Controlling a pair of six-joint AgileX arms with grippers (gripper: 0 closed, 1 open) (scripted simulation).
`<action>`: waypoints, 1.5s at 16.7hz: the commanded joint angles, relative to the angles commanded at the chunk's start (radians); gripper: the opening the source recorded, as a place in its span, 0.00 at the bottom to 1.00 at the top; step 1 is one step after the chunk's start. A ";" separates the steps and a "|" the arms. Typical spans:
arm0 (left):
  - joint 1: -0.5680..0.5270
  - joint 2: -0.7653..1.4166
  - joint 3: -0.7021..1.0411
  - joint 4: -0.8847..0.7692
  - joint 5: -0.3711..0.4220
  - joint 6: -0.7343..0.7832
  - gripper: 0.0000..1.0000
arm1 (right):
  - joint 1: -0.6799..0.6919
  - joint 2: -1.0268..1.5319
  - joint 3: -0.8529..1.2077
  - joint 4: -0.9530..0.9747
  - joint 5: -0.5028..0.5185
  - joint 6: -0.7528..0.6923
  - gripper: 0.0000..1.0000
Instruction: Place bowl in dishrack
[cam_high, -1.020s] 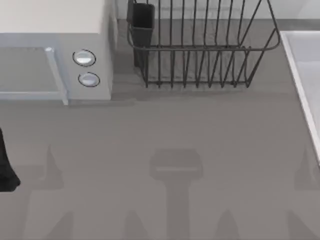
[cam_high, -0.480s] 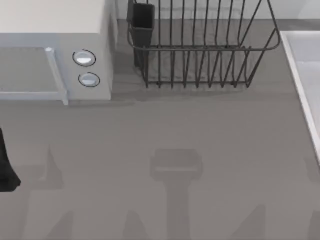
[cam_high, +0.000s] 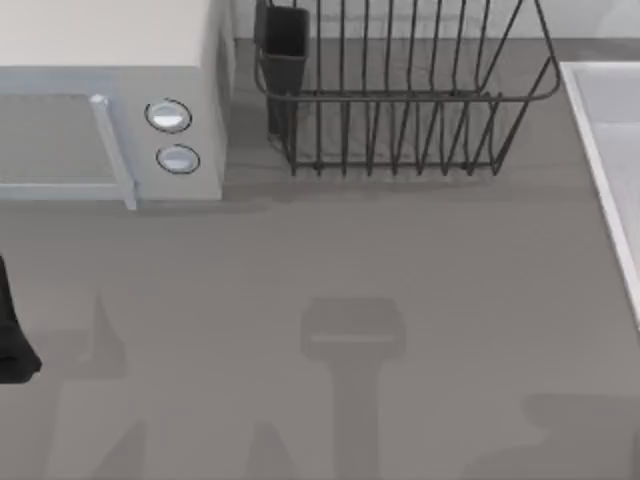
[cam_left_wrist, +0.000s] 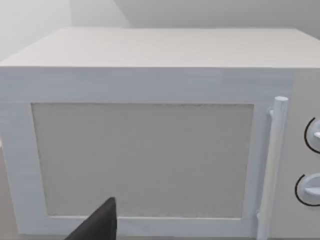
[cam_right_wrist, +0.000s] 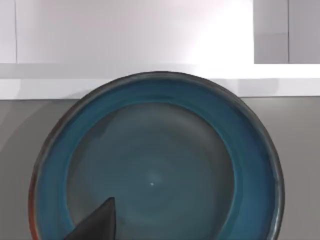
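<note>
From above, a grey bench (cam_high: 400, 280) carries a white microwave (cam_high: 110, 100) at its far left corner and the wire dishrack (cam_high: 400, 100) along its far edge, near the middle. The left arm (cam_high: 12, 330) sits at the left edge.

Left wrist: microwave door close ahead; one dark finger (cam_left_wrist: 97, 225) shows, its claw's state untellable.

Right wrist: a blue bowl (cam_right_wrist: 155, 165) lies directly below, on the grey surface; one dark finger (cam_right_wrist: 97, 225) overlaps it, grip untellable.

I can't find any words, numbers or signs to read. The microwave (cam_high: 110, 100) has two round knobs (cam_high: 168, 116) with nothing written by them, and the bowl (cam_right_wrist: 155, 165) is plain blue.
</note>
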 joint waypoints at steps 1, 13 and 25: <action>0.000 0.000 0.000 0.000 0.000 0.000 1.00 | -0.031 0.074 0.059 -0.059 0.001 -0.030 1.00; 0.000 0.000 0.000 0.000 0.000 0.000 1.00 | -0.184 0.447 0.366 -0.335 0.003 -0.175 1.00; 0.000 0.000 0.000 0.000 0.000 0.000 1.00 | -0.180 0.573 0.106 0.053 0.004 -0.169 1.00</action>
